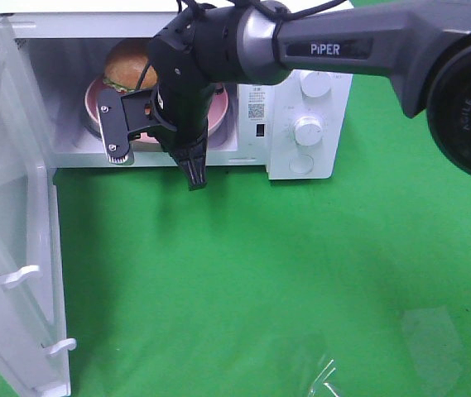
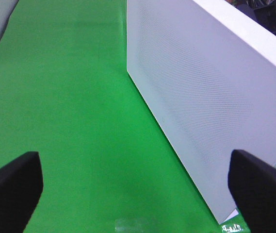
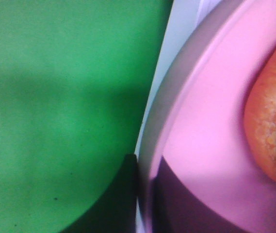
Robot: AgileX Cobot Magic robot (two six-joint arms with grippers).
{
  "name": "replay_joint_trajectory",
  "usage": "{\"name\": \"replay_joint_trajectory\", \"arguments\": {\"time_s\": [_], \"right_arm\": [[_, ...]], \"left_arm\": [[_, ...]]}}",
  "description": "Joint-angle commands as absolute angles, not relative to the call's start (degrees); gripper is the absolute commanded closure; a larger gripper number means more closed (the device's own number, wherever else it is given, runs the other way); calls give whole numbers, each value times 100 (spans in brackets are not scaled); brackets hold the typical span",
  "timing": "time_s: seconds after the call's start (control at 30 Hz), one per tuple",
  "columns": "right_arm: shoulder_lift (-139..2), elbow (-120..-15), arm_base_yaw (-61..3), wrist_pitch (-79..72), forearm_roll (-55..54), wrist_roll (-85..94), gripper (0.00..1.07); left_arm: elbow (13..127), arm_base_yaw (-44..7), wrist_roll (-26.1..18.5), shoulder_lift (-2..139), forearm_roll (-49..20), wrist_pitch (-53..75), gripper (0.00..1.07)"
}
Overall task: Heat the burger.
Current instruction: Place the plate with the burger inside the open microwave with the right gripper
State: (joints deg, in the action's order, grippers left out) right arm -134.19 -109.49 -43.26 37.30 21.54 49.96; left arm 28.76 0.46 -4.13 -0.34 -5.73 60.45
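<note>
The burger [image 1: 129,62] sits on a pink plate [image 1: 100,106] inside the open white microwave [image 1: 318,157]. My right gripper [image 1: 192,169] reaches across from the right to the oven's opening, in front of the plate. In the right wrist view its dark fingers [image 3: 123,194] are shut on the plate [image 3: 210,121] at its rim, with the bun of the burger [image 3: 273,126] beyond. My left gripper [image 2: 138,194] does not show in the high view. It hangs open over the green cloth, beside the outer face of the microwave door [image 2: 210,97], holding nothing.
The microwave door [image 1: 12,231] swings wide open to the left, its latches toward the front. Two knobs [image 1: 308,128] sit on the oven's right panel. Green cloth [image 1: 260,281] covers the table, with a scrap of clear plastic [image 1: 328,382] near the front.
</note>
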Motion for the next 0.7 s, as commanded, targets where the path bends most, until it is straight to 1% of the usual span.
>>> {"name": "replay_joint_trajectory", "arguments": {"time_s": [0.03, 0.47, 0.7], "right_arm": [[-13407, -11110, -4223, 3243, 2309, 4945, 107], [-13436, -11110, -4142, 2659, 2326, 5019, 107], [-13465, -11110, -4142, 2636, 2326, 5139, 107]], "left_arm": [[2853, 46, -407, -155, -590, 5964, 10], [2853, 46, -407, -155, -590, 5964, 10], [2853, 46, -407, -155, -590, 5964, 10]]}}
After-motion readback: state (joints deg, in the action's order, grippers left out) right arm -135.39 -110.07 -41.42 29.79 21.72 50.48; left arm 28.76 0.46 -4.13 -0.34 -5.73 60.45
